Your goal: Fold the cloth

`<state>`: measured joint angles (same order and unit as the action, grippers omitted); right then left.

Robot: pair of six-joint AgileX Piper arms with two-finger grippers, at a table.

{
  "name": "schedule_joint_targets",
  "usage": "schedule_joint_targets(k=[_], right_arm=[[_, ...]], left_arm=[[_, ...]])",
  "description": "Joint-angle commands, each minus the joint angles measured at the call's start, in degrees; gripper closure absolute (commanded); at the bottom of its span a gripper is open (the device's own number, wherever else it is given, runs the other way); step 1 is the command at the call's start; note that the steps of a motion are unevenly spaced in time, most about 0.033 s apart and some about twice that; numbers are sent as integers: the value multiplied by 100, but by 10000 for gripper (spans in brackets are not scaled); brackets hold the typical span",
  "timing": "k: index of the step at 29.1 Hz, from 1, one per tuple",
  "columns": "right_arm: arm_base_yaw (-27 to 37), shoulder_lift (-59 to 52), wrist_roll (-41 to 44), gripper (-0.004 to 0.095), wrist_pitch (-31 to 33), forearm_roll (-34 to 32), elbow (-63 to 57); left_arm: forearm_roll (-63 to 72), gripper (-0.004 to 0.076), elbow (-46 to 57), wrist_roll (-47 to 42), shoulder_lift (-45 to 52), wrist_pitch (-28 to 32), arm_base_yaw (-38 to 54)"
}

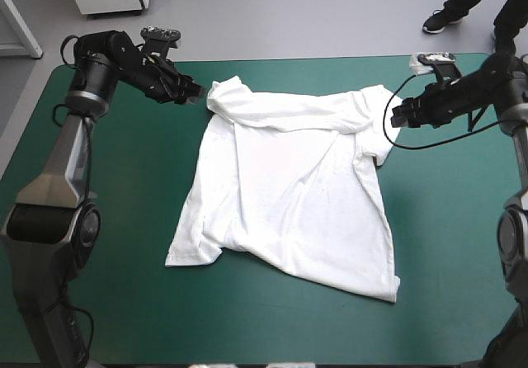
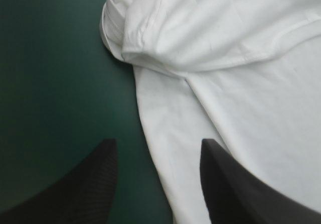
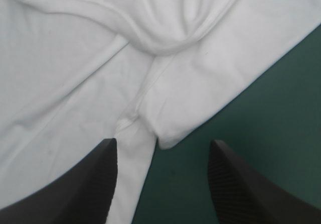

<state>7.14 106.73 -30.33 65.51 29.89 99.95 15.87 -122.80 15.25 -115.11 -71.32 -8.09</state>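
- Where the left pincer (image 2: 158, 144) reaches in over the desk's (image 1: 124, 219) far-left part, its black fingers (image 2: 85, 189) stand wide apart, released and holding nothing. One is over the teal-green cover (image 2: 50, 83) and the other over white cloth. The side edge of the T-shirt (image 2: 241, 83) runs between them.
- The right pincer (image 3: 163, 144), over the far-right part, is likewise spread and empty. One finger is over the cloth and the other over the cover, with the corner of a folded flap just ahead of the gap.
- Neither pincer's fingers touch the cloth.
- Only the wrist views show the detail at each far corner. Ahead of the left pincer lies a doubled-over lump with a stitched hem. Ahead of the right pincer, a curved seam and soft creases meet at a fold.
- Only the high view shows the whole T-shirt. It is white and spread mostly flat on the middle of the desk. Its far edge is turned over toward the near side in a wrinkled band that spans from one pincer to the other.
- That view also shows a flap sticking out toward the near-left corner and a lower edge slanting toward the near-right corner.
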Motion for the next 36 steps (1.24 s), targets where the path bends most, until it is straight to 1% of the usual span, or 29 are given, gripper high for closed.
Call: schedule_joint_targets(k=[1,5,7,10,13,16,19,21,25,29,31,36], right_arm=[[-15,-1137,-114,385,-114,133,-694],[-29,-2105,-114,384,-336,-59,-1713],[-141,-2560,-114,385,-462,-189,-2199],[-550,-3191,3,385,-651,-700,-2886],[-1095,-3564,446,385,-711,-1292,-3461],[-1435,-3709,778,385,-440,-1556,-3724],[-1496,-3712,947,385,-63,-1558,-3757],[-1496,-3748,1000,385,-60,-1558,-3757],[-1496,-3822,1003,390,-60,-1569,-3757],[-1496,-3821,1003,395,-87,-1568,-3757],[-1496,-3821,1016,396,-87,-1568,-3757],[-1496,-3821,1016,397,-87,-1568,-3757]], left_arm=[[21,346,742,-154,1251,-239,6],[-153,346,2116,-228,2288,-239,-18],[-202,346,2804,-242,2772,-247,-18],[-192,346,3913,-266,3496,-247,-82],[-327,346,4798,-280,3989,-247,-248],[-550,346,5509,-366,4223,-247,-425],[-660,346,6077,-355,4236,-232,-533],[-670,346,6374,-343,4236,-119,-574],[-593,346,6836,-215,4213,355,-574],[-556,344,6920,-159,4084,685,-574],[-488,329,6920,-44,3963,847,-574],[-343,313,6930,138,3474,1024,-574]])
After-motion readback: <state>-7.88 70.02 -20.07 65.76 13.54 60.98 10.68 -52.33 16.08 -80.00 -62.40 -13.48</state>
